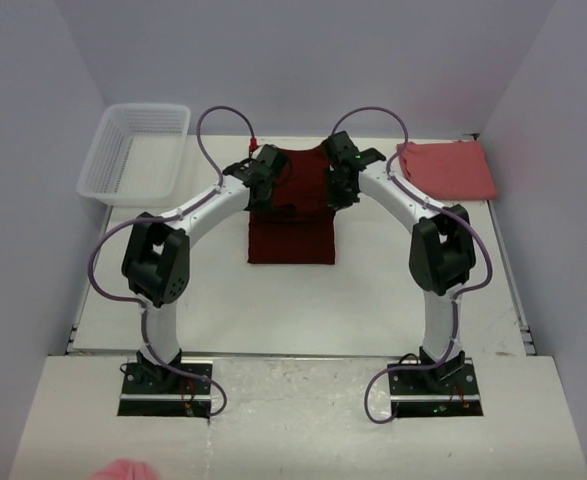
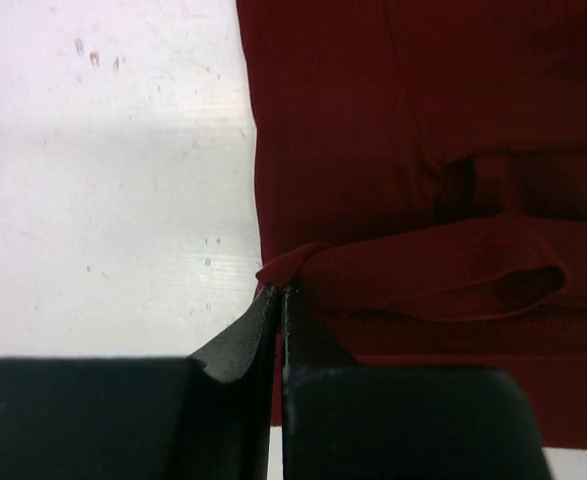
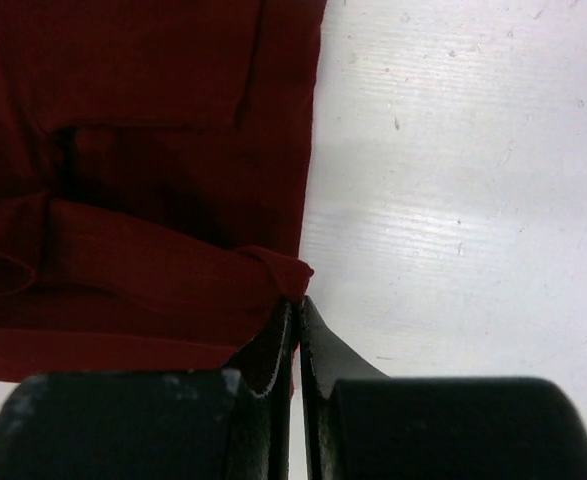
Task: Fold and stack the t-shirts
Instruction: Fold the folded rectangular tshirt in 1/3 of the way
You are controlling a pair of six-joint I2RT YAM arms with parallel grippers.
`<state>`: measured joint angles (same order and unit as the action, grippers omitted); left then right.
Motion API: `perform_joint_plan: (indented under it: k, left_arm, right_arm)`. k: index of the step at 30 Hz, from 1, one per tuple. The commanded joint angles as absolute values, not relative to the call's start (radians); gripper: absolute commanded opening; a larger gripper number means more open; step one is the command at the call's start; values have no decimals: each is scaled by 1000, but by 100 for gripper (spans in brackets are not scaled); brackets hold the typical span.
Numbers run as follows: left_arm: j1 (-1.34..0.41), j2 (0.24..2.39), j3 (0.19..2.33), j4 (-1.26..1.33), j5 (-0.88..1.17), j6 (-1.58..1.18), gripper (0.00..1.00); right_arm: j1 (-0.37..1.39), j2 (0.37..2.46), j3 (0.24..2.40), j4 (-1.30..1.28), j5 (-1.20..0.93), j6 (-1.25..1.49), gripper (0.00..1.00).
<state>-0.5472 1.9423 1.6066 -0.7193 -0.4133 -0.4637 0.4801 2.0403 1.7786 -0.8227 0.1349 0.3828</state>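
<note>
Our left gripper (image 2: pixel 281 297) and right gripper (image 3: pixel 298 302) are each clamped on a side edge of the maroon shirt (image 1: pixel 291 240), mid-table toward the far side; the pink shirt (image 1: pixel 448 168) lies folded far right.

The dark maroon red cloth short-sleeved t-shirt (image 1: pixel 291 228) lay flat to the right of the white plastic mesh basket (image 1: pixel 148 107), narrowed into a long rectangle with its sides folded in. Across its width a band of cloth was doubled over, slightly raised and wrinkled. The band's two side corners were pinched in the closed left gripper (image 2: pixel 278 293) and right gripper (image 3: pixel 298 301). The lighter salmon pink cloth t-shirt (image 1: pixel 448 168) lay folded into a flat, compact rectangle, much farther right of the basket, apart from the maroon one.
</note>
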Motion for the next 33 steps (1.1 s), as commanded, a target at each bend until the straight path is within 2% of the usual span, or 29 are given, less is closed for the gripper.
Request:
perform_joint_plan:
  k: [1,18,21,23,24,25,26,29,33]
  left_arm:
    - [-523,1986,1713,-721,-405,-419,0]
    - [-469,2166,1894,-735,-354,-387,0]
    - [-453,2209,1933,-721,-365,-391,26]
    - [-437,2229,1986,-718,-382,-400,37]
    - [-436,2236,2005,-713,-396,-400,51]
    - [-433,2234,2017,-674,-428,-367,58]
    - [-430,2229,2063,-661,-434,-347,62]
    - [-430,2200,2160,-680,-466,-316,66]
    - [-439,2047,2045,-681,-410,-339,67]
  right_arm:
    - [463,2075,1853,-856,106,344,0]
    - [420,2269,2098,-927,41,299,0]
    - [405,2322,2167,-933,25,275,1]
    - [382,2364,2279,-940,12,269,13]
    - [373,2403,2325,-946,15,259,22]
    - [365,2417,2414,-946,26,258,50]
    - [350,2430,2459,-950,20,252,59]
    - [337,2372,2455,-919,34,230,67]
    - [341,2212,2303,-905,37,227,79]
